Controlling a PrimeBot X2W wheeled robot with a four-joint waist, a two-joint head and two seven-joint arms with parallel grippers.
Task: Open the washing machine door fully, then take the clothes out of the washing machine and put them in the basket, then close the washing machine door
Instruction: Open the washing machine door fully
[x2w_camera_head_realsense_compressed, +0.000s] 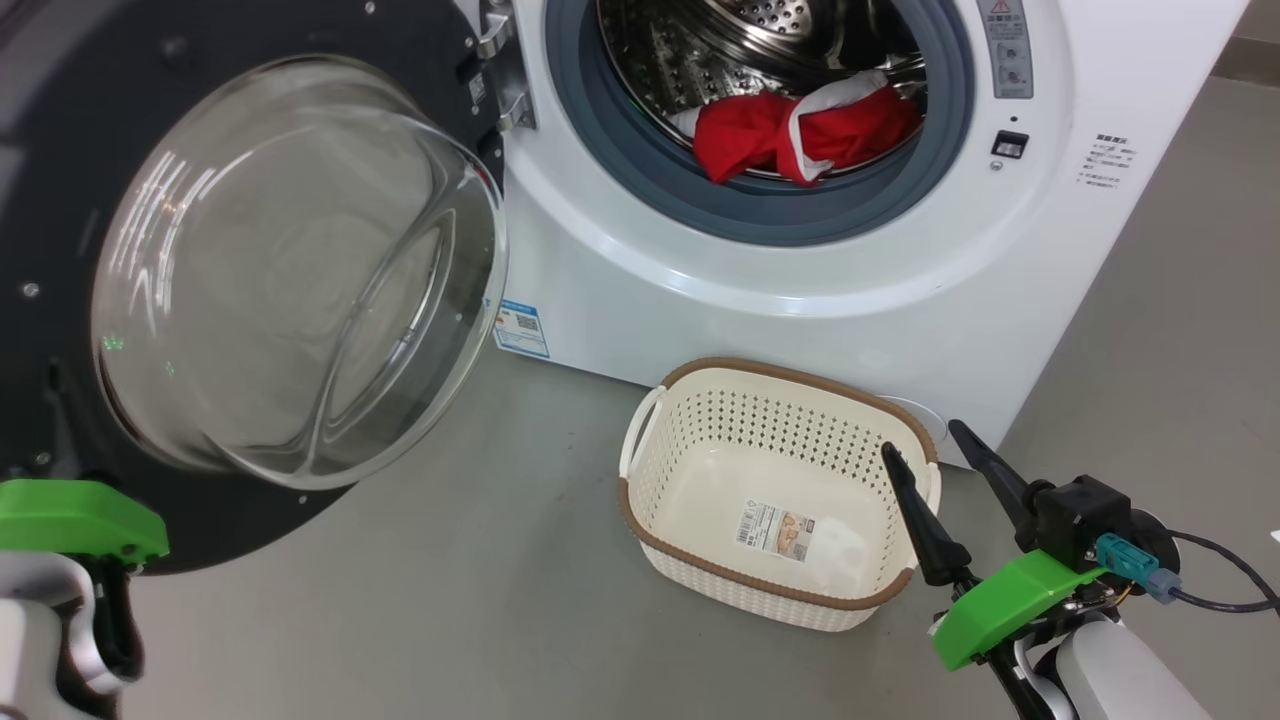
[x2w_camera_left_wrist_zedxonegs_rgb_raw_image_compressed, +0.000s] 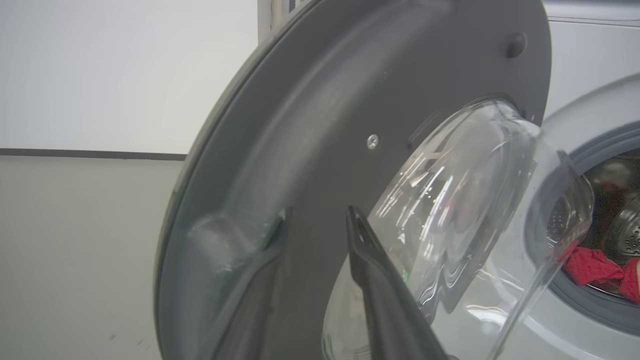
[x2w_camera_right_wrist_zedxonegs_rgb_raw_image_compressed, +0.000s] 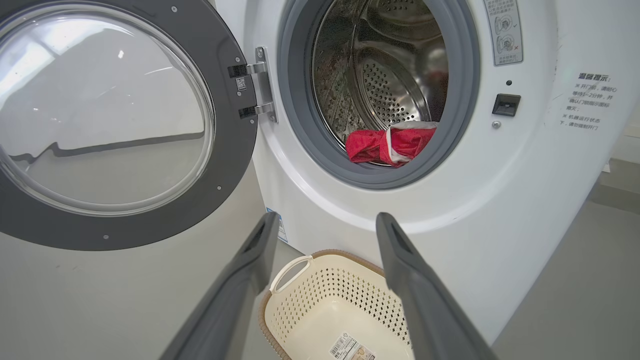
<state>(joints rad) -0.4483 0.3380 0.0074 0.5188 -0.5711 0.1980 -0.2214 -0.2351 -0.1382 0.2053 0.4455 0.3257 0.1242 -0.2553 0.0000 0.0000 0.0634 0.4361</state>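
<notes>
Door (x2w_camera_head_realsense_compressed: 300, 270) stands wide open, clearing access to the washer (x2w_camera_head_realsense_compressed: 700, 300). Left gripper (x2w_camera_left_wrist_zedxonegs_rgb_raw_image_compressed: 317, 211) is at its inner face, fingers parted, grasping nothing. Right gripper (x2w_camera_head_realsense_compressed: 922, 440) is spread and empty by the basket (x2w_camera_head_realsense_compressed: 790, 372), which sits below the clothes (x2w_camera_head_realsense_compressed: 800, 135) lying at the washer's mouth, for short transfer.

washing machine door (x2w_camera_head_realsense_compressed: 300, 30): matt dark plastic frame; glass bowl (x2w_camera_head_realsense_compressed: 300, 270) clear, glossy.
drum (x2w_camera_head_realsense_compressed: 700, 50): shiny perforated steel.
clothes (x2w_camera_head_realsense_compressed: 745, 135): soft red cloth.
basket (x2w_camera_head_realsense_compressed: 670, 460): smooth cream plastic; paper label (x2w_camera_head_realsense_compressed: 775, 530).

Head view: you look down at the washing machine (x2w_camera_head_realsense_compressed: 800, 290) and the basket (x2w_camera_head_realsense_compressed: 790, 375). Left wrist view: close against the washing machine door (x2w_camera_left_wrist_zedxonegs_rgb_raw_image_compressed: 310, 125), inner side. Right wrist view: low, farther back, facing the drum (x2w_camera_right_wrist_zedxonegs_rgb_raw_image_compressed: 390, 75). All three share the door and the clothes (x2w_camera_head_realsense_compressed: 750, 135).
</notes>
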